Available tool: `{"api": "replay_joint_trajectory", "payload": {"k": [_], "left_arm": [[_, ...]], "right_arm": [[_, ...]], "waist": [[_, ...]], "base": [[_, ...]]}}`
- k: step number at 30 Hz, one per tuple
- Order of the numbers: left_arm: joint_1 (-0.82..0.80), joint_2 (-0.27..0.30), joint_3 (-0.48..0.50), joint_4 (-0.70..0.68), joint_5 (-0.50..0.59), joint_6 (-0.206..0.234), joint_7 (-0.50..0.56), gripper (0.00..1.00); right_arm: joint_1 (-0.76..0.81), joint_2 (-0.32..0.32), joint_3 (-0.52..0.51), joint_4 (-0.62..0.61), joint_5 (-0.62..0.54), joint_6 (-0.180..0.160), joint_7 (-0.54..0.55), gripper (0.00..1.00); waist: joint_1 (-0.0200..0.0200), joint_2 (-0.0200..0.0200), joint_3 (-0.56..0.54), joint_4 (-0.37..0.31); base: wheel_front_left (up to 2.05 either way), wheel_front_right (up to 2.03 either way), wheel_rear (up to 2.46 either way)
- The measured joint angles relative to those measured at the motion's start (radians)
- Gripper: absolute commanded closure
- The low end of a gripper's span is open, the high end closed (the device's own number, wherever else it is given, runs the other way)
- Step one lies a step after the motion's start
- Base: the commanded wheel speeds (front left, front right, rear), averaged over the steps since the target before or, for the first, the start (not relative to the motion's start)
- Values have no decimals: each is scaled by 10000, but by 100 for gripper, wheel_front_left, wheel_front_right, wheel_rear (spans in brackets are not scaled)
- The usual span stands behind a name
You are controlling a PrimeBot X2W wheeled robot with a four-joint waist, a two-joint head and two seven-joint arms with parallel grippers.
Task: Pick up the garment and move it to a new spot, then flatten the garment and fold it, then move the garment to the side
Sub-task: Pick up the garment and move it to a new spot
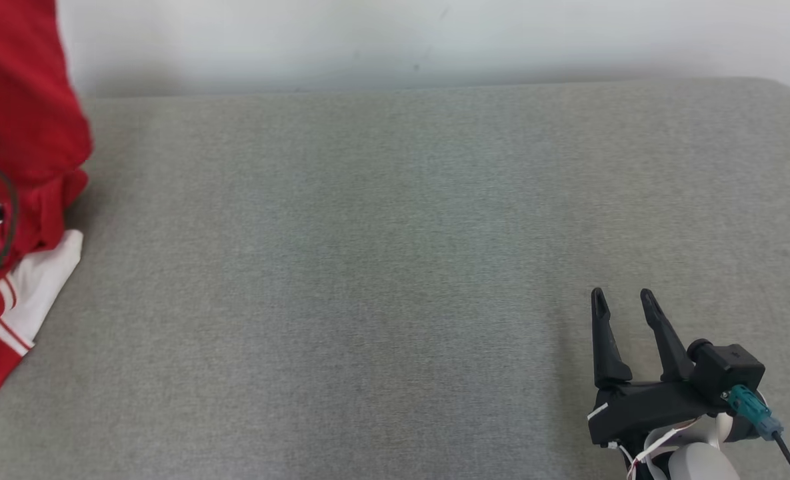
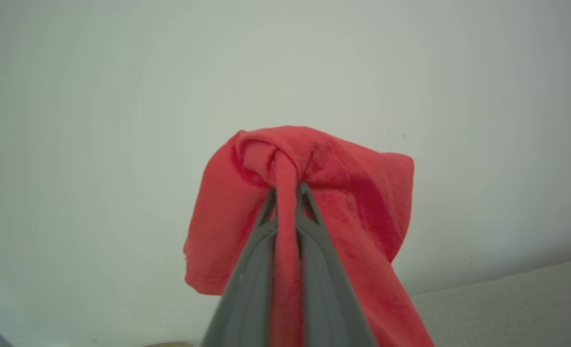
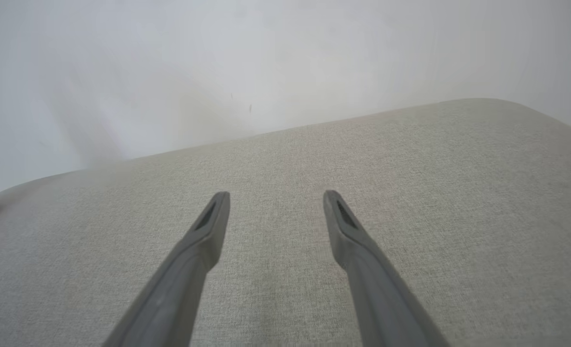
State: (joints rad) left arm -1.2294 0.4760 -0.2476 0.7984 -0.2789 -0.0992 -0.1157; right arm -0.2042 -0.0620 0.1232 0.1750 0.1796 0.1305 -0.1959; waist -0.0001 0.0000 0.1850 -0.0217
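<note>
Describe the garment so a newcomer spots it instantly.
Start at the wide grey fabric surface against the white wall and go to its left edge. There the garment hangs bunched from the shut left gripper. It's the one bright thing here: red, with a white, red-striped panel.

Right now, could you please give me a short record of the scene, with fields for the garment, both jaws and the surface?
garment: red fabric garment with white trim, bunched at the left edge of the head view
left jaws: shut on a fold of the garment
right jaws: open, holding nothing, over the surface
surface: grey woven fabric surface, against a white wall
</note>
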Motion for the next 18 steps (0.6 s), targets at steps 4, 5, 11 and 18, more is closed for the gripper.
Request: {"api": "replay_joint_trajectory", "payload": {"k": [4, 5, 11, 18], "left_arm": [[119, -232, -232, -1310, -242, -125, 430, 100], [206, -303, -253, -1666, -336, -136, 554, 100], [1093, -623, -458, -4451, -894, -117, 1530, 100], [2146, -871, -1026, -6681, -947, 132, 2395, 100]], "right_arm": [[71, 38, -23, 92, 63, 0, -84, 0], [87, 44, -33, 121, 67, 0, -105, 0], [105, 79, -111, 255, 157, 0, -217, 0], [95, 92, -94, 349, 272, 0, -290, 0]], "waist": [[0, 0, -138, -248], [0, 0, -170, -317], [0, 0, -315, -877], [0, 0, -318, -1427]], "base": [[0, 0, 0], [0, 0, 0], [0, 0, 0], [0, 0, 0]]}}
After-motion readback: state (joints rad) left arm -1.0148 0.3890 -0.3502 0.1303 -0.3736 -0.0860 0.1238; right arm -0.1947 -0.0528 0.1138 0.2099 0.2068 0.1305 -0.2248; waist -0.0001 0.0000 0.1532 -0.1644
